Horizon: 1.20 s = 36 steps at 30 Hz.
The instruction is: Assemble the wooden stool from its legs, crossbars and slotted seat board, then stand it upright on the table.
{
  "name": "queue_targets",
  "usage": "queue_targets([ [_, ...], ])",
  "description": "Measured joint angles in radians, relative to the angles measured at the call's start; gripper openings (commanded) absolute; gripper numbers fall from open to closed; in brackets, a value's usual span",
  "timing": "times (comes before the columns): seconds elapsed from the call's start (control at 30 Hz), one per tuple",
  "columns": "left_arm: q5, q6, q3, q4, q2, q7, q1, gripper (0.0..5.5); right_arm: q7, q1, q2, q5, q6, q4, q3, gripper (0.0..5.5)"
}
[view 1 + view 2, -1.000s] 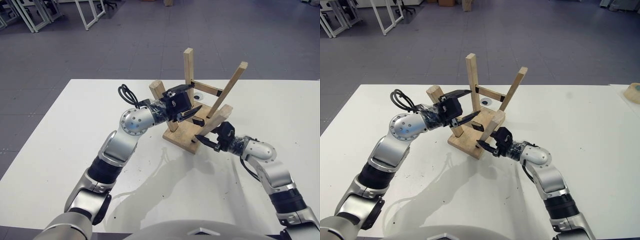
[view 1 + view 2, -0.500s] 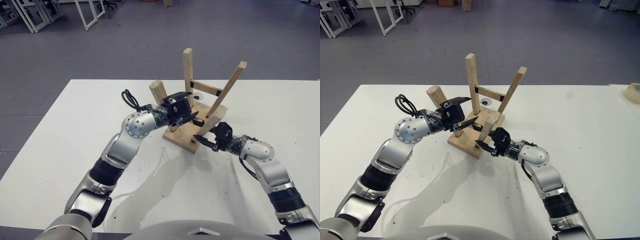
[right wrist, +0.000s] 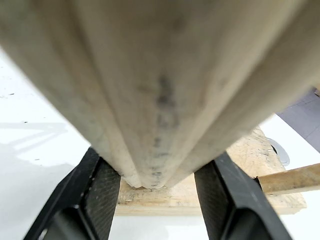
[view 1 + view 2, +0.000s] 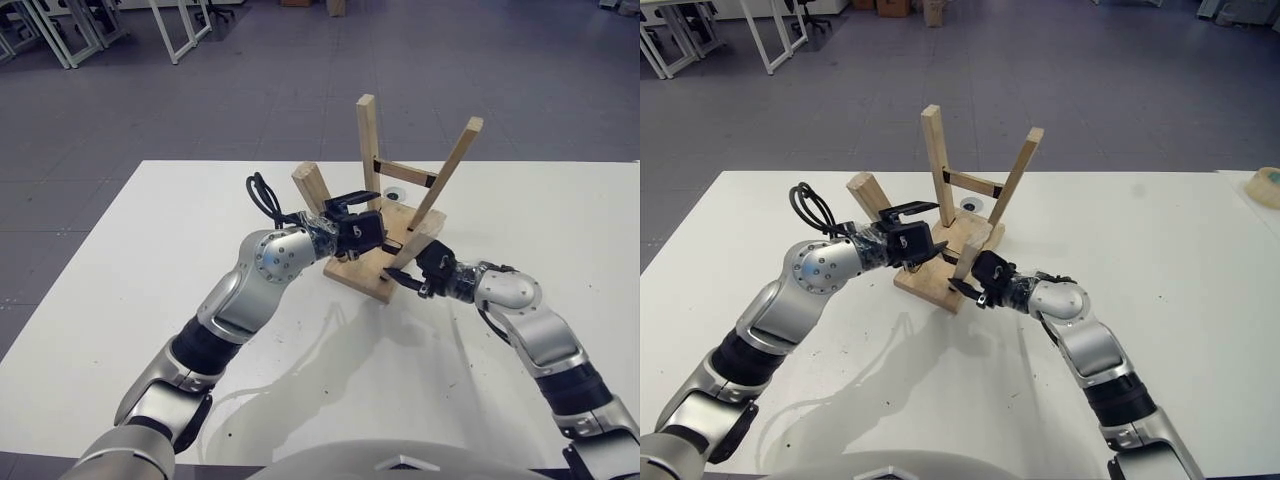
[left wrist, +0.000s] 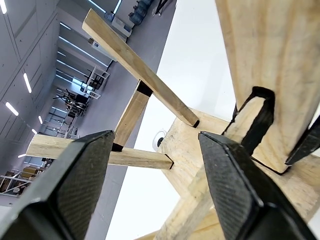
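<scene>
Stool [image 4: 385, 250] upside down near the middle of the white worktop [image 4: 150, 260], seat board [image 4: 360, 272] lying on the surface, legs pointing up and splayed at unlike angles. Right gripper [image 4: 402, 279] pinching the near leg [image 4: 413, 247] low down, close to its slot, with a finger pressed on either side in the right wrist view. Left gripper [image 4: 370, 220] spread wide, holding nothing, hovering just over the board among the legs. Likely trouble from here: prying the pinched leg sideways and popping it out of its slot, or skidding the whole board across the worktop, with no brace on the left side to stop it. Also possible: knocking the short leg [image 4: 312, 185] or the tall leg [image 4: 368, 140] with the open fingers if brought in carelessly. Judging by the uneven lean, could shed a loosely seated leg when turned over, or end up wobbling if not pressed home first. Count: 1 stool, 1 seat board, 4 legs including the slanted leg [image 4: 452, 165], and 1 crossbar [image 4: 405, 175] plainly seen between the 2 tallest legs. Further crossbars impossible to make out. 2 grippers, 1 worktop.
</scene>
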Motion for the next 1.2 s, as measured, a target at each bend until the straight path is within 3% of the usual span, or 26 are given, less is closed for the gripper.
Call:
queue_targets([
  [0.17,0.000,0.024,0.019,0.017,-0.019,0.006,0.001,3.14,-0.041,-0.038,0.012,-0.005,-0.003,0.051,0.034,2.03],
  [0.33,-0.115,0.003,0.124,-0.029,-0.101,0.031,-0.002,3.14,-0.046,-0.041,0.013,0.011,0.033,0.036,0.027,2.03],
  [0.47,-0.109,-0.040,0.156,-0.041,-0.065,0.023,-0.083,3.14,-0.033,-0.028,0.009,0.056,0.126,-0.018,-0.005,2.03],
  [0.6,-0.053,-0.079,0.140,0.009,-0.016,0.014,-0.085,3.14,-0.017,-0.012,-0.006,0.064,0.179,-0.069,-0.011,2.03],
  [0.8,0.014,-0.076,0.004,0.034,0.023,-0.095,-0.062,3.14,-0.017,-0.012,-0.024,0.060,0.190,-0.090,0.008,2.03],
  [1.2,0.027,-0.055,0.020,0.030,0.000,-0.075,-0.057,3.14,-0.053,-0.045,-0.014,0.052,0.198,-0.054,0.045,2.03],
])
